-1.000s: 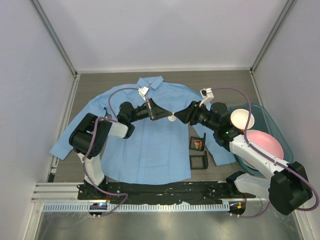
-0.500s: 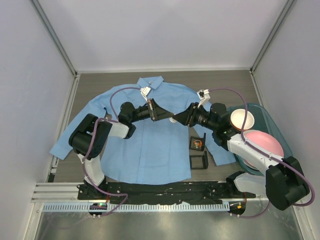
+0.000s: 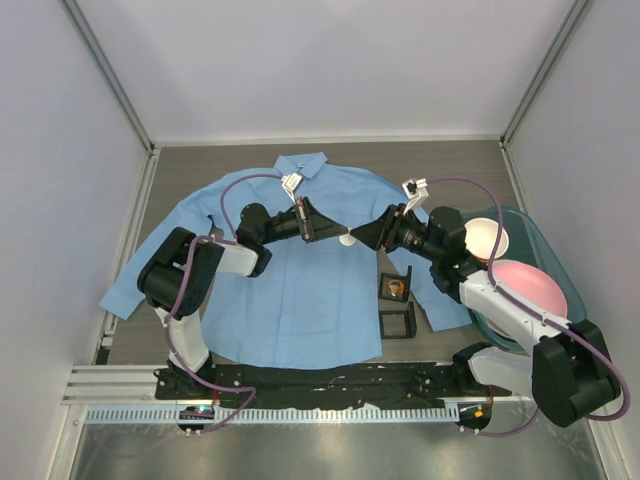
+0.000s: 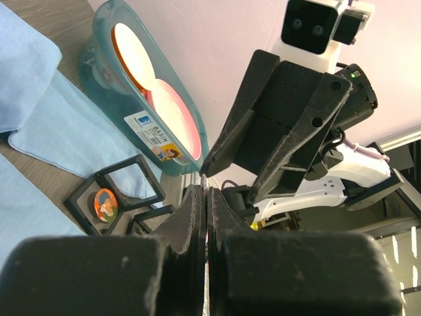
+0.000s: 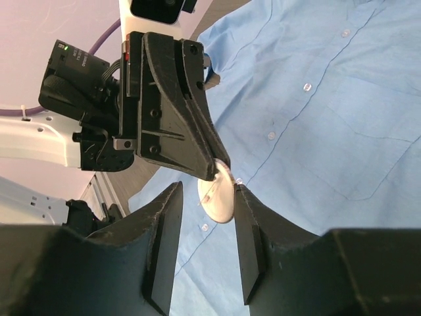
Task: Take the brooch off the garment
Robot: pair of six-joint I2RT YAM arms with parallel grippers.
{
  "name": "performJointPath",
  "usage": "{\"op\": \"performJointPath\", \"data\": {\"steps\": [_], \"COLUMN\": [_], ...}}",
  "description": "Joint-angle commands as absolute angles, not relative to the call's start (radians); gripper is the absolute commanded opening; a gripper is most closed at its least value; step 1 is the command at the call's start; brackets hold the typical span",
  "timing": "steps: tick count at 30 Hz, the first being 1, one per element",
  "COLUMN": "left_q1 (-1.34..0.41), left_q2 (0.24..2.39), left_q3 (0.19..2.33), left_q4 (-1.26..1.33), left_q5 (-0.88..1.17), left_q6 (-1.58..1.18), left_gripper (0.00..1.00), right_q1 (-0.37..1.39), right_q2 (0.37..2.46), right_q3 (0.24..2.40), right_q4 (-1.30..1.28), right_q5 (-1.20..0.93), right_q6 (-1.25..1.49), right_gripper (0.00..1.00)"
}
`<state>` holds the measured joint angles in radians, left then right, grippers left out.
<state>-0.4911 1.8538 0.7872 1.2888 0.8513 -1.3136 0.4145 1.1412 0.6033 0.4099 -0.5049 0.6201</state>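
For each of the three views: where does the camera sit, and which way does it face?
Top external: above and behind the bases, looking down on the left arm, right arm and shirt.
Left wrist: looks along the shut left gripper toward the right gripper and basin.
Right wrist: looks between its open fingers at the left gripper pinching the brooch.
Shared: each wrist view shows the opposite gripper.

top: overhead, from behind | left wrist: close, facing right pincer (image 4: pixel 227 186) | right wrist: facing left pincer (image 5: pixel 217 170) (mutual)
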Motion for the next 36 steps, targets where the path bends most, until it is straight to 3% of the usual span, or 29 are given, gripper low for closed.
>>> {"op": "performJointPath", "data": {"steps": [1,36], "left_q1": [-0.505,-0.538], "left_q2": [1.802,1.876], "left_q3": [0.83,0.876], "left_q4": [1.546,1.546], "left_q5": [0.877,0.831], "left_q6": [-1.325,-1.433], "left_gripper": [0.0,0.0], "right_q1": [0.405,0.403], "right_q2": [1.147,1.204], "right_q3": [0.595,0.542], "right_q4": [0.448,0.569], "right_q5": [-0.538,-0.563], "right_q6": [0.614,0.6], "right_gripper": [0.43,0.27]}}
